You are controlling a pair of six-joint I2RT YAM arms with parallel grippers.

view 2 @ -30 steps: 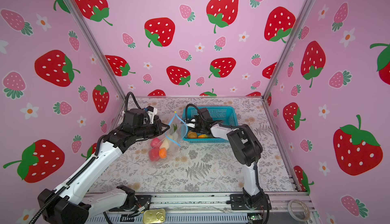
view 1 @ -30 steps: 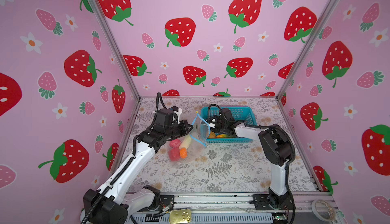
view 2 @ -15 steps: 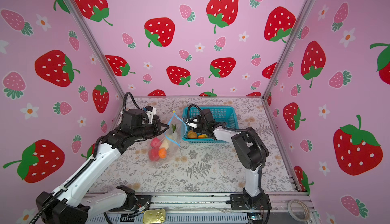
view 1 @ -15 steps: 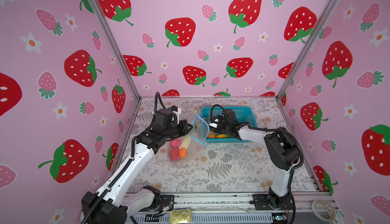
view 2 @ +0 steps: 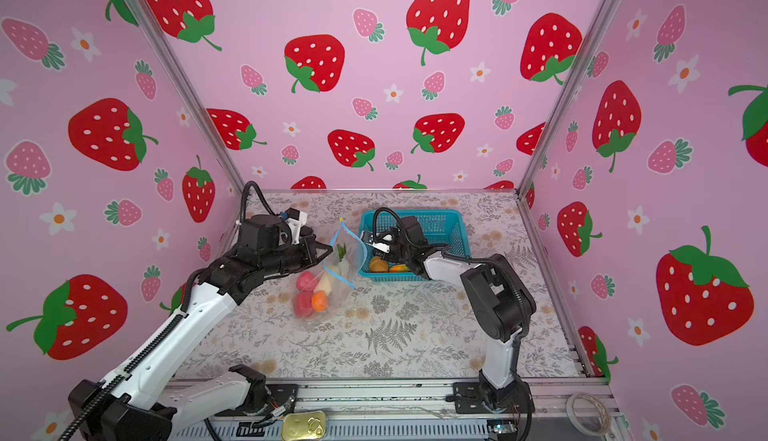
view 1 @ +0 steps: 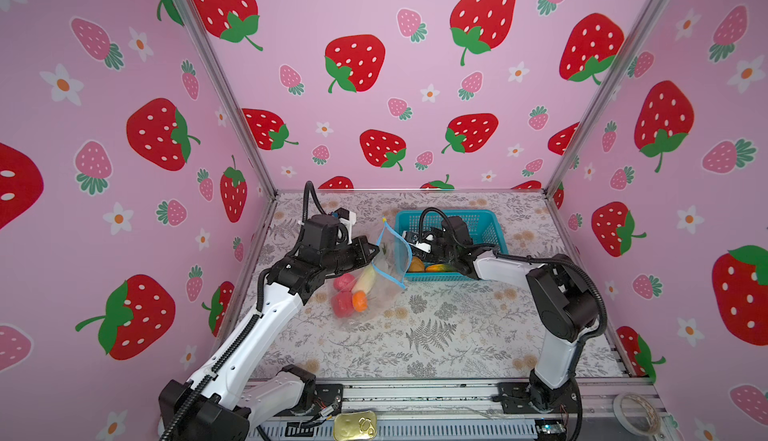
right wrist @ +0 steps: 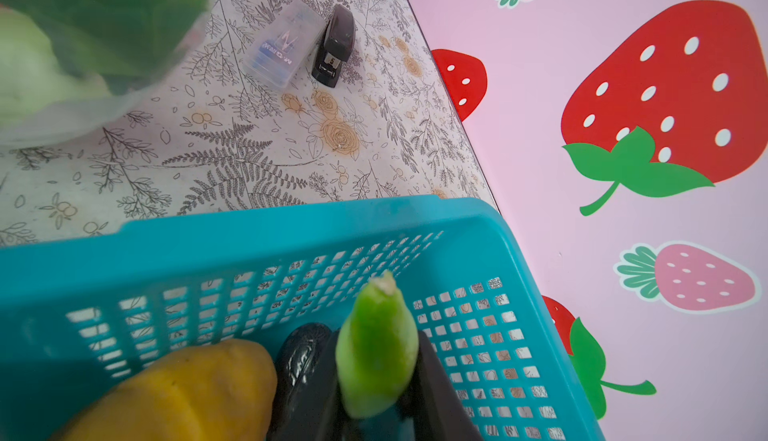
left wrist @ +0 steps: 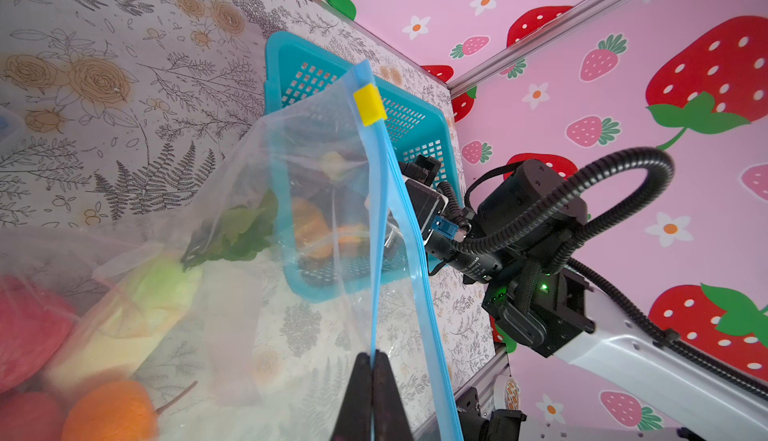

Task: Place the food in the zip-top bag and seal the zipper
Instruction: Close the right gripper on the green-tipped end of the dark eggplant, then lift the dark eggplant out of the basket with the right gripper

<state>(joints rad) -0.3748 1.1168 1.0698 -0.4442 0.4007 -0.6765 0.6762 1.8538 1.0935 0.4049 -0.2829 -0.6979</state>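
Note:
The clear zip-top bag (view 1: 388, 268) stands open between the arms. My left gripper (left wrist: 372, 360) is shut on its light-blue zipper (left wrist: 380, 210), below the yellow slider tab (left wrist: 369, 104). Inside the bag lie two red lumps (view 1: 343, 293), an orange (view 1: 360, 301) and a white radish (view 1: 365, 279). My right gripper (right wrist: 376, 341) is inside the teal basket (right wrist: 249, 223), shut on a green cucumber (right wrist: 376, 360). Beside it lie a dark eggplant (right wrist: 299, 360) and a yellow piece (right wrist: 187, 389). In both top views the bag stands just left of that gripper (view 2: 376, 248).
A black stapler (right wrist: 334, 46) and a small clear box (right wrist: 282, 48) lie on the floral table beyond the basket. Pink walls close in the left, back and right. A tin can (view 1: 355, 426) and a tape roll (view 1: 636, 412) rest on the front rail.
The right arm's elbow has swung outward to the right, and its gripper has shifted slightly inside the basket. The left arm and the bag have held still.

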